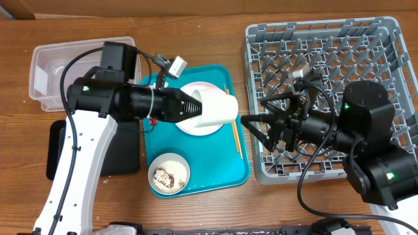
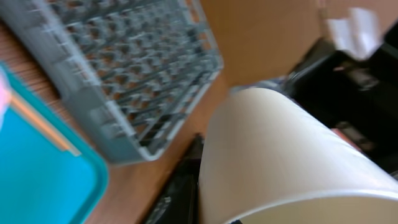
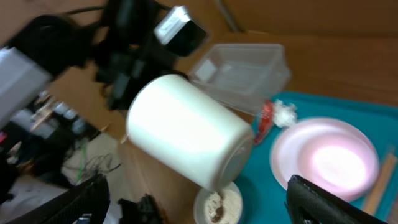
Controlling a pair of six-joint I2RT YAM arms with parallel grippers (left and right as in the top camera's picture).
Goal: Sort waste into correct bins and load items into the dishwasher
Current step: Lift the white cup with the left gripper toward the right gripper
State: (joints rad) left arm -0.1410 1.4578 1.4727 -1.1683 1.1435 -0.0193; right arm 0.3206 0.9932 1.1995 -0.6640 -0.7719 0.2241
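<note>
My left gripper (image 1: 193,108) is shut on the white cup (image 1: 217,108) and holds it on its side above the pale pink plate (image 1: 197,127) on the teal tray. The cup fills the lower right of the left wrist view (image 2: 280,155) and shows in the right wrist view (image 3: 186,134). My right gripper (image 1: 252,128) is open and empty, facing the cup's base at the left edge of the grey dish rack (image 1: 385,39). An off-white bowl (image 1: 169,175) holds rice with a brown lump. Chopsticks (image 1: 234,129) lie on the tray's right side. A red wrapper (image 3: 266,118) and a white tissue (image 3: 285,114) lie by the plate (image 3: 326,158).
The teal tray (image 1: 215,171) sits mid-table. The clear tub (image 1: 52,68) stands at the back left. The black tray (image 1: 124,156) lies left of the teal tray, mostly under my left arm. The right arm's body covers the rack's front right.
</note>
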